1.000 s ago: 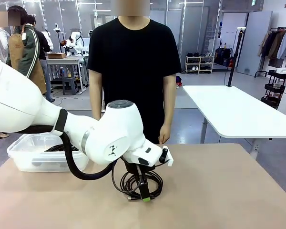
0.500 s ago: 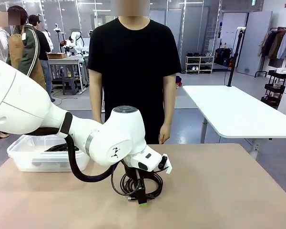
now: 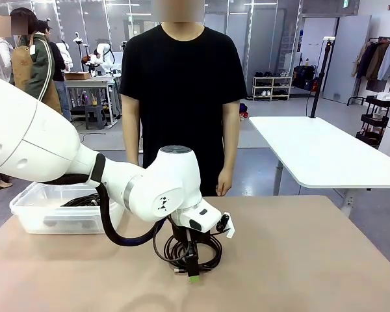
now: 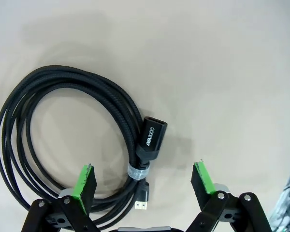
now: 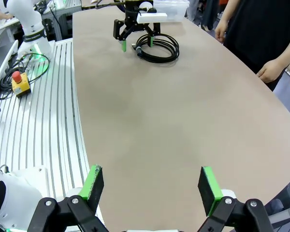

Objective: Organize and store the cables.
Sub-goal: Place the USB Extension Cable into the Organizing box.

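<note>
One coiled black cable (image 4: 63, 77) lies on the tan table, bound by a small grey tie beside its two plug ends. My left gripper (image 4: 144, 176) hangs straight over it, jaws apart, green pads (image 4: 84, 180) on either side of the tied section and plugs. In the front view the same cable (image 3: 209, 250) sits mid-table under the left gripper (image 3: 192, 272). More black cables (image 3: 84, 200) lie in the clear bin (image 3: 32, 211). My right gripper (image 5: 152, 183) is open above bare table, far from the cable (image 5: 162, 48) and the left gripper (image 5: 137, 44).
A person in black stands at the far edge, hand (image 3: 224, 185) hanging at the side; the hand (image 5: 270, 70) also appears in the right wrist view. The bin (image 5: 171, 7) stands at the table's left. A ribbed metal platform (image 5: 43, 121) borders the table's near side.
The left arm has sunk and shifted slightly right, bringing its gripper down over the coil's near edge. The cable, the right gripper and the person have stayed put.
</note>
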Available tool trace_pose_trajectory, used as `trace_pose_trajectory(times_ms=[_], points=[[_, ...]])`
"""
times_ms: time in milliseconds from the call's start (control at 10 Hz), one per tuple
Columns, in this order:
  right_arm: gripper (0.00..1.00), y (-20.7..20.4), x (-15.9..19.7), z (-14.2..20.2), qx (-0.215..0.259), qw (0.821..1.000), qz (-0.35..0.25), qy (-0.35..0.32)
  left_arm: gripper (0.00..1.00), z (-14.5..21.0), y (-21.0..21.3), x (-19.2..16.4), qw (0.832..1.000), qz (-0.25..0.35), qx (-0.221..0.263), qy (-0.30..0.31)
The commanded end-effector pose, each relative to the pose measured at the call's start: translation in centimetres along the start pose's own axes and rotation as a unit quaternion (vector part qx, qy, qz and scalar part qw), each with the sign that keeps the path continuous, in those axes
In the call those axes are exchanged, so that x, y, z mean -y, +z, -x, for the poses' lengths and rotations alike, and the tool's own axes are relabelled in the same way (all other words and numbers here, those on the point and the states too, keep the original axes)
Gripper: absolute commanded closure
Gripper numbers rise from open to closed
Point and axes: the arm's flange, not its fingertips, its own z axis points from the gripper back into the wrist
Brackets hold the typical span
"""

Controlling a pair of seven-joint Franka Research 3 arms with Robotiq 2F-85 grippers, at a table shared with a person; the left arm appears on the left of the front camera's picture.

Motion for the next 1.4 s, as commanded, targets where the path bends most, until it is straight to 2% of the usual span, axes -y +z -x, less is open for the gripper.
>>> trace_pose_trajectory(times_ms=[0,100,200,400,500,600,700,1100,1300], points=[[0.00,0.1,0.2,-0.3,0.005,1.000,0.005,-0.003,0.56,-0.2,0.1,-0.5,1.000,-0.002,-0.013,-0.014],[0.00,0.1,0.2,-0.3,0.005,1.000,0.005,-0.003,0.60,-0.2,0.1,-0.4,1.000,0.001,-0.016,-0.014],[0.00,0.1,0.2,-0.3,0.005,1.000,0.005,-0.003,1.00,-0.2,0.2,-0.3,1.000,-0.002,-0.022,-0.012],[0.00,0.1,0.2,-0.3,0.005,1.000,0.005,-0.003,1.00,0.0,0.2,-0.3,1.000,-0.002,-0.026,-0.008],[0.00,0.1,0.2,-0.3,0.005,1.000,0.005,-0.003,0.88,0.0,0.3,-0.3,1.000,-0.003,-0.025,-0.007],[0.00,0.1,0.2,-0.3,0.005,1.000,0.005,-0.003,0.97,-0.1,0.4,-0.3,1.000,-0.001,-0.022,-0.008],[0.00,0.1,0.2,-0.3,0.005,1.000,0.005,-0.003,1.00,0.0,0.5,-0.3,1.000,0.000,-0.020,-0.007],[0.00,0.1,0.2,-0.3,0.005,1.000,0.005,-0.003,1.00,0.5,3.0,-0.6,1.000,-0.018,-0.004,0.013],[0.00,0.1,0.2,-0.3,0.005,1.000,0.005,-0.003,1.00,0.9,8.6,-0.5,1.000,0.004,0.027,0.000]])
